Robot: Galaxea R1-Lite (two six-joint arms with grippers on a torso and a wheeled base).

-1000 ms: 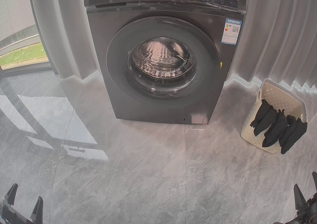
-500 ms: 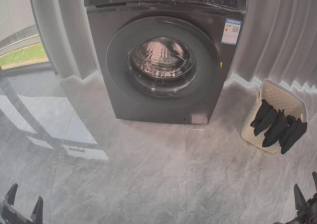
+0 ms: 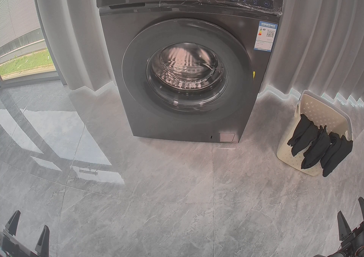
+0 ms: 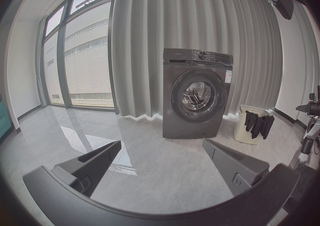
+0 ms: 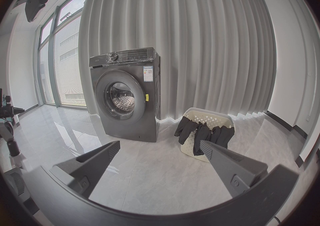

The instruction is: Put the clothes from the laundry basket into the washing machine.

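Comparing head view: nothing has moved; washing machine (image 3: 185,72) door looks shut, clothes (image 3: 316,147) draped over laundry basket (image 3: 322,110) to its right; task unstarted.
Left wrist view: left claw (image 4: 161,140) open, empty.
Right wrist view: right claw (image 5: 160,141) open, empty, facing the laundry basket.

The left claw (image 4: 160,142) and right claw (image 5: 159,143) are matte dark grey. Each has two wedge-shaped fingers (image 4: 90,163) tapering to points, with ribbed inner faces, a round screw recess (image 4: 237,180) near each base, and a curved crossbar (image 4: 160,216).

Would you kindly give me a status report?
Left gripper, right gripper open, empty. Clothes draped on laundry basket, right of washing machine. Door shut, blocks loading.
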